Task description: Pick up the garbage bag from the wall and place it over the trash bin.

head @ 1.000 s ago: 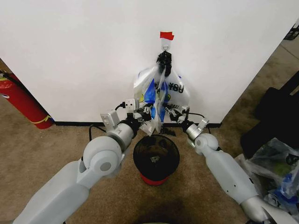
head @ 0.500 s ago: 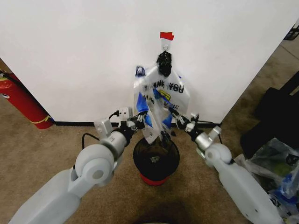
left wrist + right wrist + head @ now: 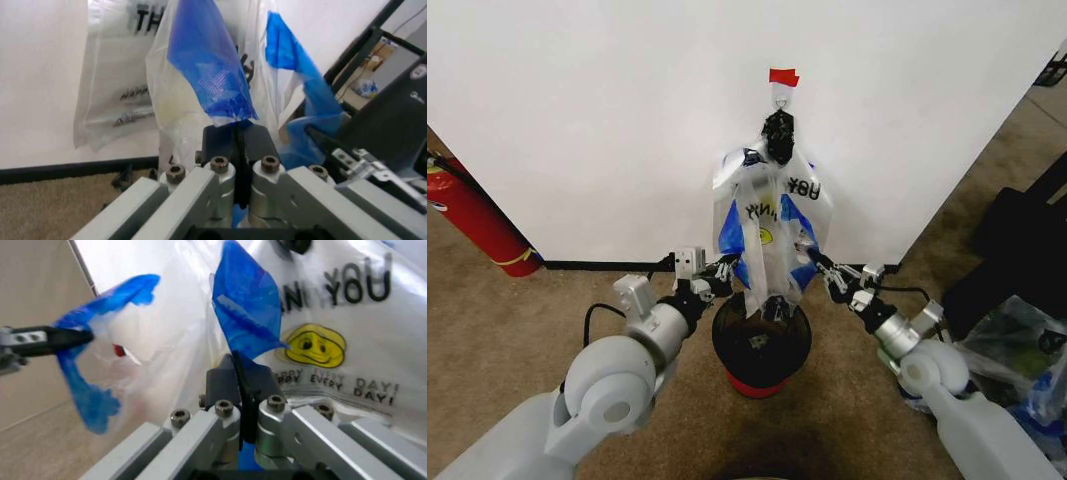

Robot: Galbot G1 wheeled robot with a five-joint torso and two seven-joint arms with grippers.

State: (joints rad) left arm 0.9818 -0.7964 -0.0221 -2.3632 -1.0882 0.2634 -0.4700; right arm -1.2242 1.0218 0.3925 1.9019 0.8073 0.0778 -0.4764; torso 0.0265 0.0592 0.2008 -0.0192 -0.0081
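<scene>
Both arms are up at the wall, one on each side of the garbage bag (image 3: 765,245), which hangs stretched between them just above the trash bin (image 3: 761,338). The left tool (image 3: 723,268) is at the bag's lower left edge, and the left wrist view shows its fingers (image 3: 227,142) clenched tight on a fold of blue plastic. The right tool (image 3: 819,268) mirrors it on the other side, and the right wrist view shows its fingers (image 3: 237,377) pinched together on another blue flap. Translucent film fans out between the two grips, with black lettering and a yellow smiley visible on it in the head view. Behind it, a second bag (image 3: 812,200) with "YOU" lettering dangles from a black clip (image 3: 777,130) under a hook (image 3: 781,95) topped with red tape (image 3: 783,75) on the white wall (image 3: 607,120). The bin stands on the brown carpet (image 3: 517,330) right at the wall's foot, open mouth up, red base showing. A red fire extinguisher (image 3: 472,215) leans at the far left, and bulky clear bags (image 3: 1017,360) lie off to the right
</scene>
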